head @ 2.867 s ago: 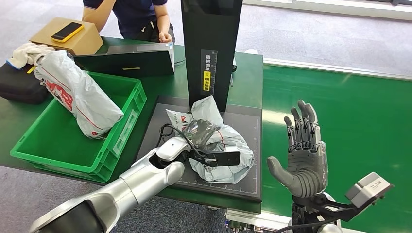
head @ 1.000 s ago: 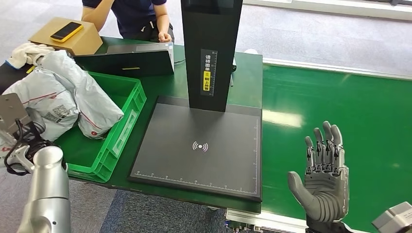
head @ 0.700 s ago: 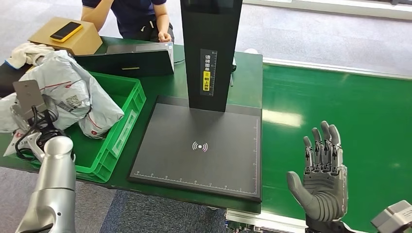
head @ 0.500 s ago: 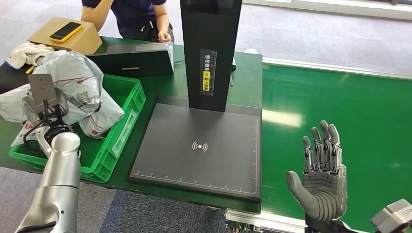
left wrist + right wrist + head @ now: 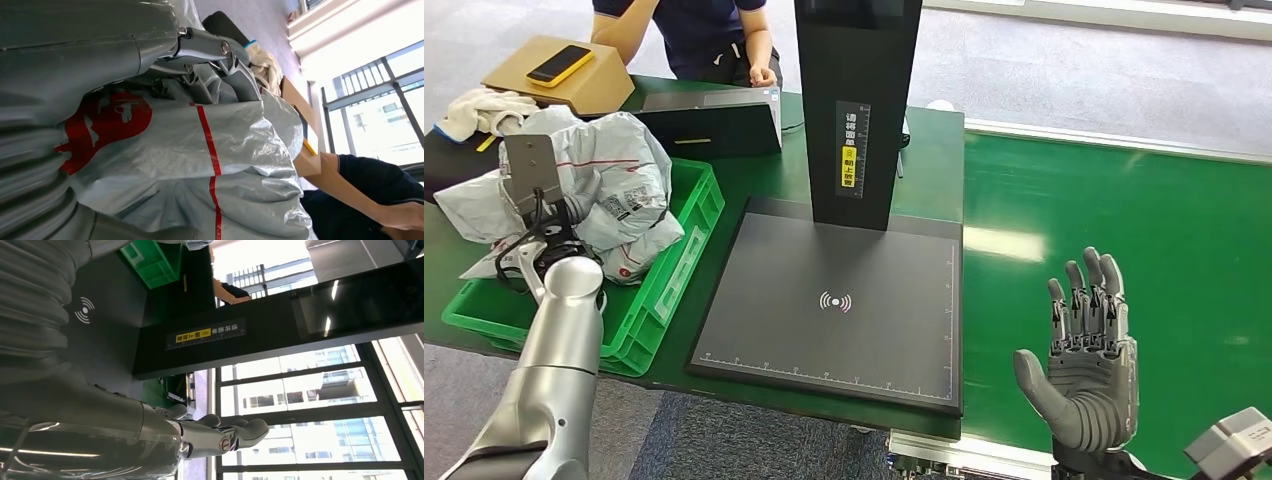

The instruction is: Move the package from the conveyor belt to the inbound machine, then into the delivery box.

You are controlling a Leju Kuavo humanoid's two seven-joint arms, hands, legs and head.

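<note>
My left hand (image 5: 552,228) is letting go of a crumpled grey package (image 5: 619,178) with red markings in the green delivery box (image 5: 679,262), by its left side. In the left wrist view the fingers (image 5: 226,64) are still at the package (image 5: 215,160). A second grey package (image 5: 636,254) lies in the box beneath it. The inbound machine's black scan pad (image 5: 834,300) is bare under its black column (image 5: 856,100). My right hand (image 5: 1089,368) stands open, fingers up, over the green conveyor belt (image 5: 1124,220). The right wrist view shows the right hand (image 5: 220,437), the column (image 5: 225,342) and the pad (image 5: 102,310).
A person (image 5: 699,35) sits behind the table by a black laptop (image 5: 689,125). A cardboard box (image 5: 564,75) with a phone (image 5: 562,65) on it, a white cloth (image 5: 479,105) and a black bag (image 5: 449,150) lie at the far left.
My left hand lifted the package off the scan pad, swung it left past the table edge, then brought it in over the green box. The right hand stayed at about the same height.
</note>
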